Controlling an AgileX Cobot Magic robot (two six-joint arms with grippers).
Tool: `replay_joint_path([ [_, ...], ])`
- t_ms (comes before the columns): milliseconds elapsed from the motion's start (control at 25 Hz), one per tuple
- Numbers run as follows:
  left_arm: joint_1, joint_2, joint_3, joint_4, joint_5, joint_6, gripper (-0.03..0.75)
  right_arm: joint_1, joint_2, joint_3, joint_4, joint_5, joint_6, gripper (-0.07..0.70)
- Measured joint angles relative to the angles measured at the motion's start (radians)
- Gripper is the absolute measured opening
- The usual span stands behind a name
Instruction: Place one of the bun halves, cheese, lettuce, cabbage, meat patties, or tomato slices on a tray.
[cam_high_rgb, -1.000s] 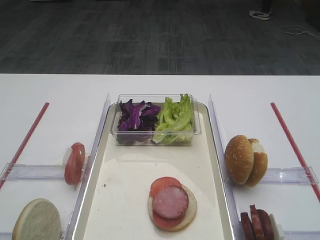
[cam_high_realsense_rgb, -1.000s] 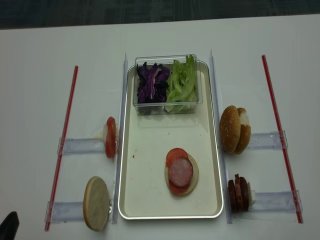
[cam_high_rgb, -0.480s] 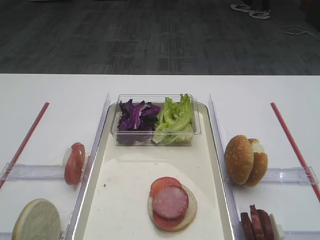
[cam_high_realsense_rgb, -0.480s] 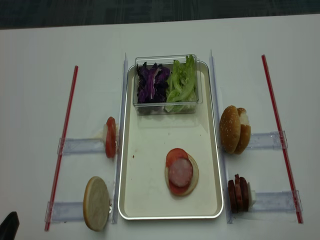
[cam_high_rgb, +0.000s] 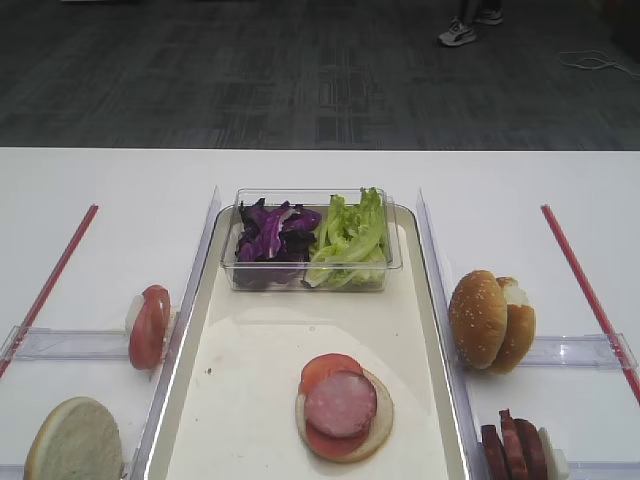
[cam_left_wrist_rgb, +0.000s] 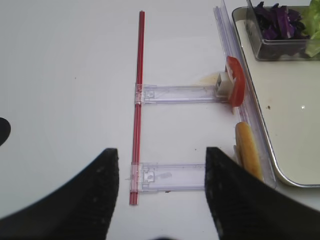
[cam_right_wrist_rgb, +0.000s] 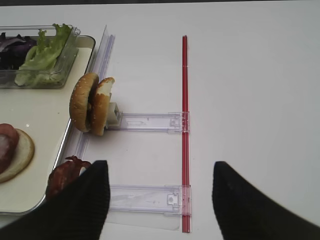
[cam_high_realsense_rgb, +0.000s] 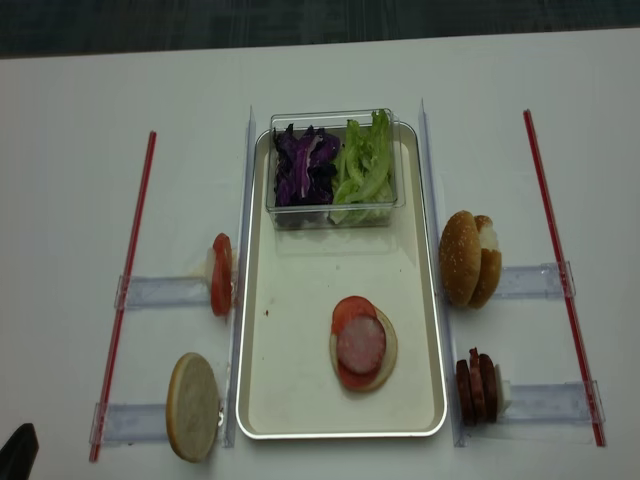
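Both hands hang released and empty — right hand, left hand — over the table. On the tray, a meat patty tops a tomato slice and bun half.

Veg box on tray rear, buns right

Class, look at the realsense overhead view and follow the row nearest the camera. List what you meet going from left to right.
Left red strip → pale bun half → stacked bun, tomato and meat on the tray → meat slices → right red strip.
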Motion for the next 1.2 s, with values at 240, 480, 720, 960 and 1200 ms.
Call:
replay_joint_path([
  [240,0.000,0.000,0.000,0.000,0.000,0.000,0.399,0.000,0.000,0.000,0.000,0.000,-0.002,0.454],
  [480,0.000,0.000,0.000,0.000,0.000,0.000,0.399,0.000,0.000,0.000,0.000,0.000,-0.002,0.454],
  [720,0.000,0.000,0.000,0.000,0.000,0.000,0.399,0.000,0.000,0.000,0.000,0.000,-0.002,0.454],
  [960,0.000,0.000,0.000,0.000,0.000,0.000,0.399,0.000,0.000,0.000,0.000,0.002,-0.002,0.454],
  [1200,0.000,0.000,0.000,0.000,0.000,0.000,0.399,0.000,0.000,0.000,0.000,0.002,-0.002,0.454],
])
